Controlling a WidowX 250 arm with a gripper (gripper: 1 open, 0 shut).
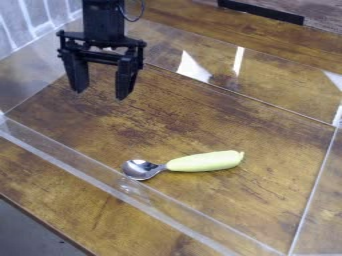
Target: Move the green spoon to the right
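Far left, the black gripper (102, 82) hangs above the wooden desk (227, 110) near its back-left part, fingers (76, 75) spread apart with nothing between them, tips pointing down and clear of the surface. A clear plastic wall (80, 165) runs along the near edge of the desk, and more clear panels rise at the left and right sides, catching bright reflections toward the back. Moving right, here's the green spoon (183, 163) lying flat close to the near edge, just behind the clear wall: silver bowl to the left, thick yellow-green handle stretching right. It sits well apart from the gripper, with bare wood between them and nothing on the desk blocking the way. Right of the spoon, open wood runs up to the right-hand panel (321, 180)
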